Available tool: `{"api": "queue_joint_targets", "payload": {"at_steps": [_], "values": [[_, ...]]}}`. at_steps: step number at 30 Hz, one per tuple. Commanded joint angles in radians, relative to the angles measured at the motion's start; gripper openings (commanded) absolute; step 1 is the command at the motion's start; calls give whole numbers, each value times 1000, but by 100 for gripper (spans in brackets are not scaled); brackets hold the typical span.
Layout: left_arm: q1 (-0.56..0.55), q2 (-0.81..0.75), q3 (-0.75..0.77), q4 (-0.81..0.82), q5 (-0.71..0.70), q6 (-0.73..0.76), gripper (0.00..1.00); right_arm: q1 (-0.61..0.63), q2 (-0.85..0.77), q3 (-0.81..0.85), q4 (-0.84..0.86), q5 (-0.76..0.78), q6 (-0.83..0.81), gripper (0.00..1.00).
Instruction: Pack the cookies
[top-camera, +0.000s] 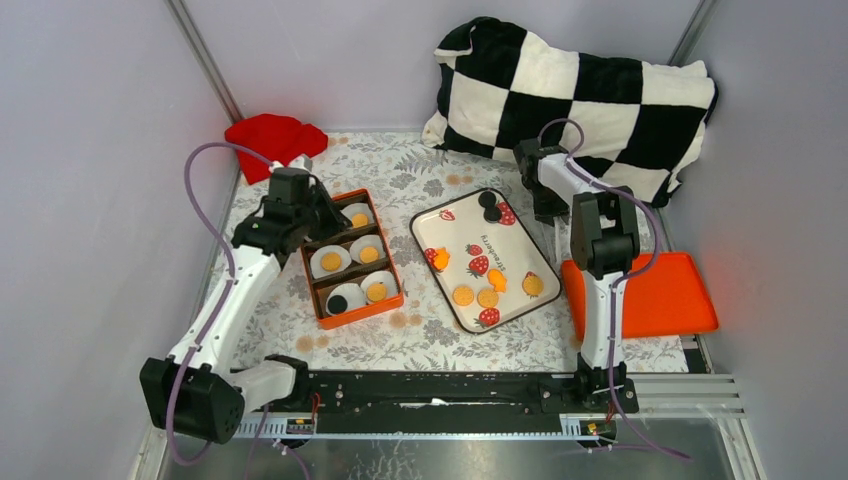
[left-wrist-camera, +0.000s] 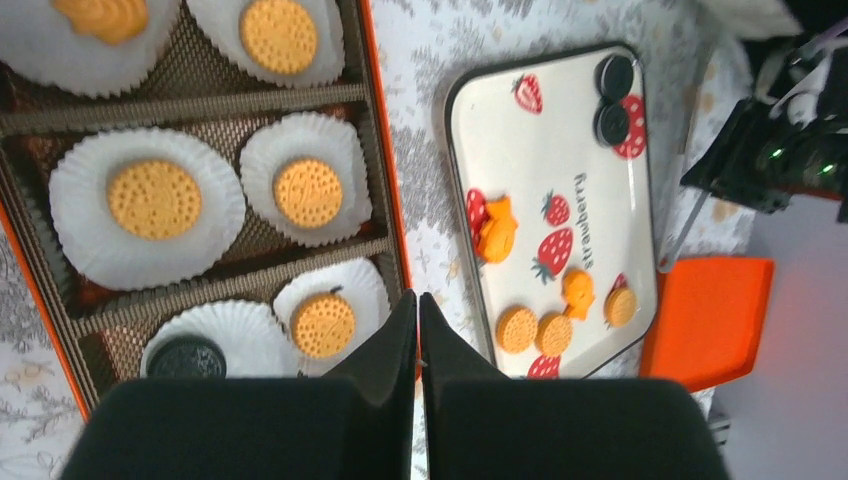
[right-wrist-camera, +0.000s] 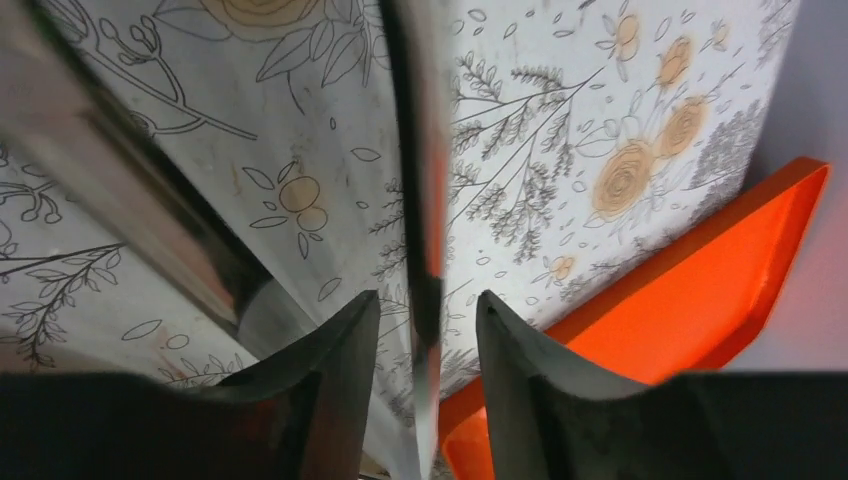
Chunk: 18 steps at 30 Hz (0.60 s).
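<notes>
Some cookies (left-wrist-camera: 155, 198) sit in paper cups (left-wrist-camera: 90, 250) inside the orange box (left-wrist-camera: 383, 190); others lie loose on the strawberry tray (top-camera: 455, 232). My left gripper (left-wrist-camera: 418, 298) is clenched on nothing, high above the box. My right gripper (right-wrist-camera: 428, 300), jaws parted, straddles a thin edge by the tray's far right side, apart from them.

A table (top-camera: 420, 335) under a flowered cloth fills the middle of the frame. An orange box (top-camera: 362, 312) sits left of centre, with a white strawberry tray (top-camera: 470, 225) beside it. A red cloth (top-camera: 272, 137) lies upper left, a black-and-white checked blanket (top-camera: 570, 95) upper right, and a flat orange lid (top-camera: 665, 295) at the right.
</notes>
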Motion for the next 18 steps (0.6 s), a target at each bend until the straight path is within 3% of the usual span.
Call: {"api": "queue_joint_targets", "payload": {"at_steps": [1,2,4,14,18], "values": [[-80,-51,-60,-58,-128,-13,4,7,-127,-88,118,-75,-11,60],[-96,-59,-68,-68,-142,-13,4,7,-158,-115,153,-102,-14,72],[-114,-70,-84,-85,-151,-11,4,7,-204,-126,194,-157,-22,75],[-275,-95,-199,-88,-195,-100,3,8,-517,-219,408,-348,12,77],[-354,-68,-274,-19,-207,-151,3,10,-671,-338,457,-524,49,67]]}}
